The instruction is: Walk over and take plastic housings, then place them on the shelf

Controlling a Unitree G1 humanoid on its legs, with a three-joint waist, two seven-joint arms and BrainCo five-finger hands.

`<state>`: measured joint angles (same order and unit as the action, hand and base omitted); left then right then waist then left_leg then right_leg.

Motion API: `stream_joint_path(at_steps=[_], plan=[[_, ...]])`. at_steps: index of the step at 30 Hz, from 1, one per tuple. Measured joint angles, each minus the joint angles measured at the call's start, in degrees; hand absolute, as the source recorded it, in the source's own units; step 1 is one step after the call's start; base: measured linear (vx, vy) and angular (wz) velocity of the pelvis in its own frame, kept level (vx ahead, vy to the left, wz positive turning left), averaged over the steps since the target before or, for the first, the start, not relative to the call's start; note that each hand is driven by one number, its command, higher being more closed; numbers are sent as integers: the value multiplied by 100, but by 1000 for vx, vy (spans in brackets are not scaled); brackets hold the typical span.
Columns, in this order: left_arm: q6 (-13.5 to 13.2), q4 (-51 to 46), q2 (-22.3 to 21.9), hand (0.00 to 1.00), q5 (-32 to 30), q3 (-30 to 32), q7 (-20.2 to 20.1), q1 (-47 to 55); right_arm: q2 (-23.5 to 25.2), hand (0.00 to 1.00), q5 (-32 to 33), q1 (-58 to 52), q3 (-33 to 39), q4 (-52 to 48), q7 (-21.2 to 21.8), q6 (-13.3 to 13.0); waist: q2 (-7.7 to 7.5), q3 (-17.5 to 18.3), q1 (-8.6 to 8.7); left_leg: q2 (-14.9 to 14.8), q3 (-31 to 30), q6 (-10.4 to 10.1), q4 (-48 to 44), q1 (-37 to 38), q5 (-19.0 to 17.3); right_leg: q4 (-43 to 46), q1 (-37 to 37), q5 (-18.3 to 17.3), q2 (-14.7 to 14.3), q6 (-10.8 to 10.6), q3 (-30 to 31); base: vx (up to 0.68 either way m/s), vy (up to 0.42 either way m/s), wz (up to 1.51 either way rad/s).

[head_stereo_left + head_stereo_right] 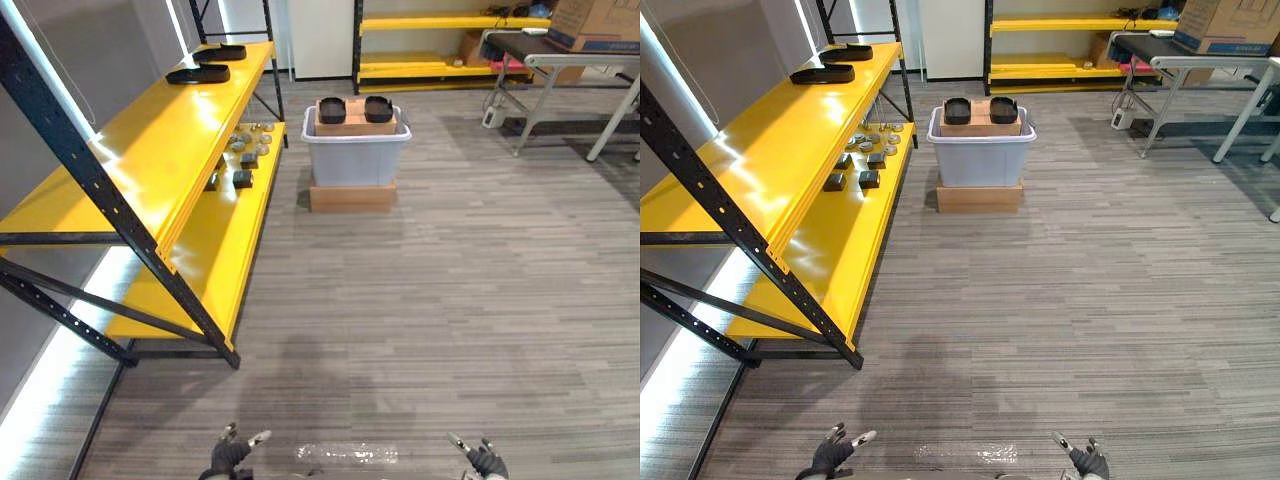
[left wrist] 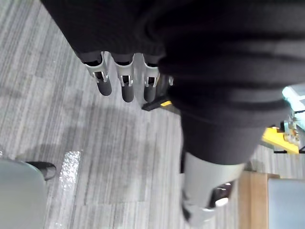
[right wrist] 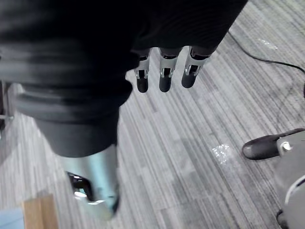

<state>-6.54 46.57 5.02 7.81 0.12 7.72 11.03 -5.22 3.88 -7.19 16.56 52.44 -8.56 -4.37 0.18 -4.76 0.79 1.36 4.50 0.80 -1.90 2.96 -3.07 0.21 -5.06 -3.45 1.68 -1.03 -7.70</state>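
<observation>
Two black plastic housings sit on a cardboard box inside the grey bin ahead of us in the left eye view. Further housings lie on the yellow shelf. Our left hand and right hand hang low, well apart from the bin. In the left wrist view, the fingers are straight and hold nothing. In the right wrist view, the fingers are straight too, also empty.

No readable text (or numbers)
</observation>
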Motion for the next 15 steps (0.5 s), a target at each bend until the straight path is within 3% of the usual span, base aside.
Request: stream_joint_path(at_steps=[7,15], plan=[[-47,-332,34,0,-189,1,-19,-83,-87,0,-585,87,-194,-381,133,-6,-36,-243,-1,-9,12,-2,7,154,-2,-72,-199,-18,-10,-28,-28,78,-17,-2],[-97,-484,10,0,-137,6,-9,-86,-131,0,-551,128,-194,-386,126,0,24,-268,8,-13,60,-67,-9,174,-133,-185,-225,-40,-7,-54,8,2,-13,-5]])
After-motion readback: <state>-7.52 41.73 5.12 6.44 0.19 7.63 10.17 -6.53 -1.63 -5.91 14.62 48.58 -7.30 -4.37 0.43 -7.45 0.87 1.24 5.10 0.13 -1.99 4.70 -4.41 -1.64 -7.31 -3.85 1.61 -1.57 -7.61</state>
